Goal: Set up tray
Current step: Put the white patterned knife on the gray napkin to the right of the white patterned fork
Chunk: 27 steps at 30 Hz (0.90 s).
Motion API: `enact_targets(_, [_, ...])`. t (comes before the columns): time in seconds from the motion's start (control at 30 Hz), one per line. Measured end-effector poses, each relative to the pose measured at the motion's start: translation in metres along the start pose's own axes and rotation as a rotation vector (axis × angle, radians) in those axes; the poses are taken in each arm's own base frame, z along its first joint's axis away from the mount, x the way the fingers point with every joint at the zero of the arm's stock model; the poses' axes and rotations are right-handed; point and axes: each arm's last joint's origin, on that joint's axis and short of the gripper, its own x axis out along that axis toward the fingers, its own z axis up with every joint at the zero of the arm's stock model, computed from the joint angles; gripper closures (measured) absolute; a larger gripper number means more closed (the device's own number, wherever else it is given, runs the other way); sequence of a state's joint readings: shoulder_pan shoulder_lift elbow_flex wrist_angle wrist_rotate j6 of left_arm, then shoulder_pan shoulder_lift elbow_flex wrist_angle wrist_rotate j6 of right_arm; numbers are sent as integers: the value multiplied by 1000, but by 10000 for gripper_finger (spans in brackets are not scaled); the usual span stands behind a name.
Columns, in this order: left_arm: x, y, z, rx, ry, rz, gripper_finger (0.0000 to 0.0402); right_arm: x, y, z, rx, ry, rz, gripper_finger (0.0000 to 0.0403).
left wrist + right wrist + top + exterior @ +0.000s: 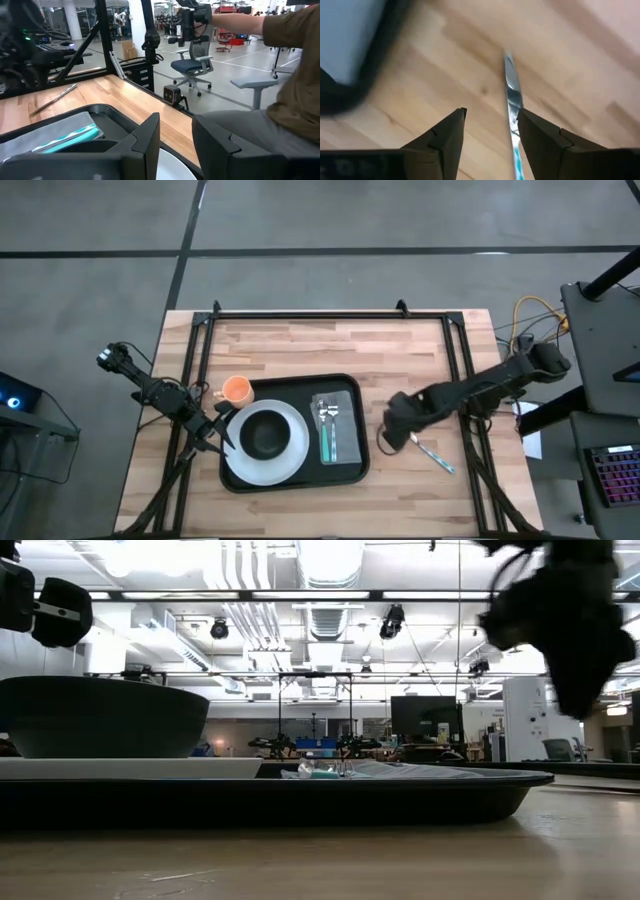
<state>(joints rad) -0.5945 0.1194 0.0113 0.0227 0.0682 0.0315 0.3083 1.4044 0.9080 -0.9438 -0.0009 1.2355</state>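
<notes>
Item 1: large black rectangular plastic tray with rounded corners and low rim, lying at the middle of the wooden slatted tabletop. Contents: round white plate carrying a dark round bowl; grey folded napkin bearing teal-handled cutlery.

Item 2: small orange cup, standing inside the tray at its far left corner.

Item 3: slim metal knife with teal handle, flat on the bare tabletop, right of the tray and apart from it.

Item 4: right end effector, released, jaws partly open, hovering over the knife; the blade lies close against one finger rather than centred between the two.

Item 5: left end effector, at the tray's left edge beside the plate; jaws partly parted, nothing seen between them.

Risk, as judged: an off-centre closure could push the thin, flat knife sideways or pinch only its edge, so it slips or skids toward the tray.
</notes>
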Motion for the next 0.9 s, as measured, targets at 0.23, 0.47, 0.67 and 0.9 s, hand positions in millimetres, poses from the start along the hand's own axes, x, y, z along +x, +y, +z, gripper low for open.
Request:
enact_targets(0.23, [0, 0, 0, 0, 0, 0, 306, 11, -24, -40, -35, 79, -19, 236])
enact_targets(0.47, [0, 0, 0, 0, 0, 0, 306, 14, -42, -69, -74, 61, -19, 236])
enact_targets(0.67, [0, 0, 0, 0, 0, 0, 306, 26, -52, -83, -108, 70, -44, 236])
enact_targets(0.9, [0, 0, 0, 0, 0, 0, 306, 30, -51, -88, -144, 72, -14, 236])
